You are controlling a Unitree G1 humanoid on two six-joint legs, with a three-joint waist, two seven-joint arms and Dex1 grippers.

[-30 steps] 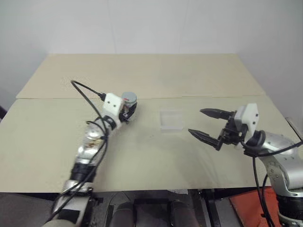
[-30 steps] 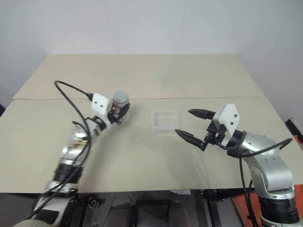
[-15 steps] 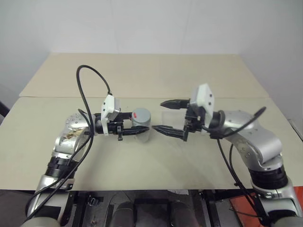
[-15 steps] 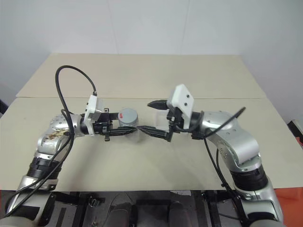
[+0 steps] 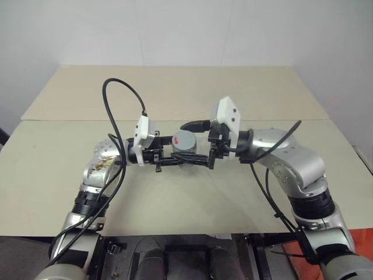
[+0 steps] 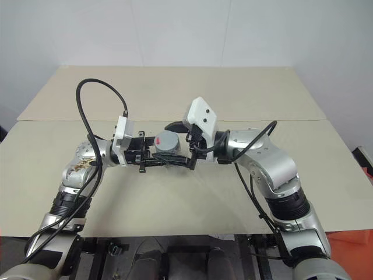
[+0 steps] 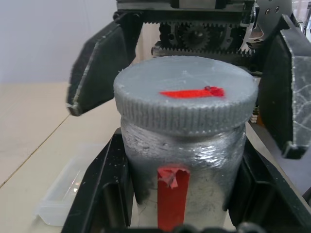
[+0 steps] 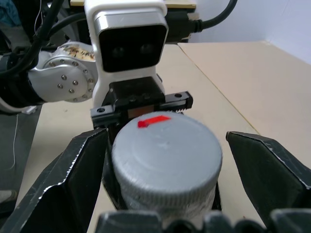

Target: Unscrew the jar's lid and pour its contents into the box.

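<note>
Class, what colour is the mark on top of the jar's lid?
Red, on the round grey ribbed metallic lid; the left wrist view shows it best.

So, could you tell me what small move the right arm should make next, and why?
Probably close the right tool on the lid. Its fingers stand open on either side of the lid, not touching it, while the left tool is shut on the jar, holding it upright. Once the lid is gripped, it can be twisted off.
</note>
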